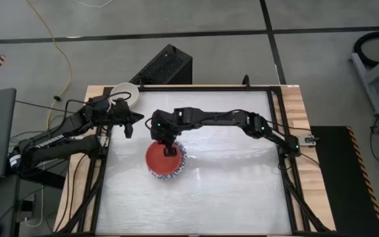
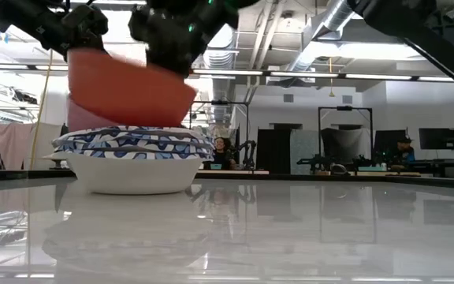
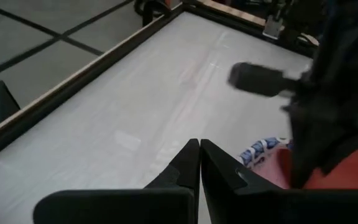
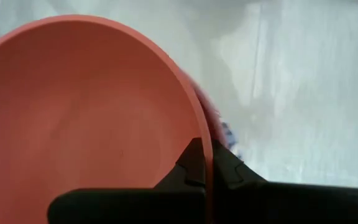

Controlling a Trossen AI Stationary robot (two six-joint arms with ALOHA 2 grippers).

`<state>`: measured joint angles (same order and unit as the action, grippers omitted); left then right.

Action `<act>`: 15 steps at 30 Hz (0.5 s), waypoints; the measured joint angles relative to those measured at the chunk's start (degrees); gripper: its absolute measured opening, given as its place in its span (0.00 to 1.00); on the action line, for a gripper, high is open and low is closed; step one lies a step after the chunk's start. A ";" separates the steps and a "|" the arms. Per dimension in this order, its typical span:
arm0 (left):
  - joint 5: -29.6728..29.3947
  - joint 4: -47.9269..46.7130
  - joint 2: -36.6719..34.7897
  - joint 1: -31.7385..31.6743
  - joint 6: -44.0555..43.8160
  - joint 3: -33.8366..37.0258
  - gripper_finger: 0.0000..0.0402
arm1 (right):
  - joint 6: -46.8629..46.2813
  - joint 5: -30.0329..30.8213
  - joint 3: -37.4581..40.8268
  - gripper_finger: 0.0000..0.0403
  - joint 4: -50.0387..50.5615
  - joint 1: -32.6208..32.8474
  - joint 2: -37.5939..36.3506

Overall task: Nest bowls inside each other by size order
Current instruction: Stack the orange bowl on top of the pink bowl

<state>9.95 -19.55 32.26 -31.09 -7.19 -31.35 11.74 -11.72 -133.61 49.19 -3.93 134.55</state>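
A stack of blue-and-white patterned bowls point(image 1: 177, 168) stands mid-table on the lowest bowl's white base point(image 2: 132, 177). A pink bowl point(image 2: 81, 117) sits in the stack. Above it is a red bowl point(image 2: 128, 88), tilted, with my right gripper point(image 4: 205, 163) shut on its rim. Whether the red bowl touches the pink one, I cannot tell. A cream-white bowl point(image 1: 125, 92) rests at the table's far left corner. Between that bowl and the stack, my left gripper point(image 1: 129, 122) hovers shut and holds nothing. My right gripper has the red bowl's rim point(image 4: 207, 140) pinched, one finger point(image 4: 188, 165) inside the bowl and the other outside its wall. The fingers come slanting down from the table's right side. The bowl hangs tilted over the stack, its held side point(image 2: 181, 79) lower.
A black metal frame point(image 1: 278, 131) borders the white table top. The right arm point(image 1: 242, 122) stretches across the far half of the table. The near half and the right side point(image 1: 229, 191) show bare surface. People sit in the room beyond the table.
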 joint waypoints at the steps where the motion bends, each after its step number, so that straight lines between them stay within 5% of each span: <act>1: -0.17 -0.06 -0.01 0.00 0.16 0.00 0.00 | 0.49 0.35 -0.03 0.02 -0.54 -0.30 0.46; 9: 0.77 -0.19 0.01 -0.01 -6.68 0.00 0.00 | 0.33 -0.20 -0.05 0.02 -2.67 -1.04 3.12; 15: 1.48 -1.07 0.01 0.00 -3.37 0.00 0.00 | 0.73 -3.39 -0.10 0.02 4.05 -0.77 3.10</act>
<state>11.43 -20.62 32.27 -31.09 -10.57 -31.35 12.47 -15.11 -133.71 53.25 -4.70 137.65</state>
